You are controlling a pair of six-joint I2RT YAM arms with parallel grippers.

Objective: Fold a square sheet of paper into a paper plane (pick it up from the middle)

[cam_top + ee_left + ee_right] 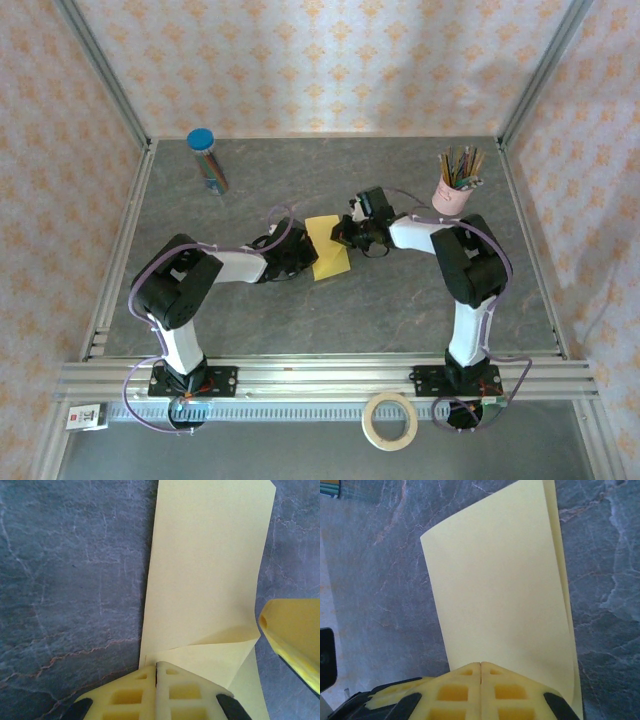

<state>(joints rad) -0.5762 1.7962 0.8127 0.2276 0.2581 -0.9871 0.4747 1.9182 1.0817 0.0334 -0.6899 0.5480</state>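
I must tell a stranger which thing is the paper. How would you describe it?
Look at the middle of the grey table. The paper lies there between the left gripper and the right gripper. Unlike the blocky yellow fingers, it is a thin plain sheet, folded over itself.

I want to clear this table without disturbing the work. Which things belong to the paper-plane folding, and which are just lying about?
In use: square sheet of paper, pinched by the left gripper and the right gripper.

Lying about: blue-capped tube, pink cup of pencils, tape roll in front of the arm bases.
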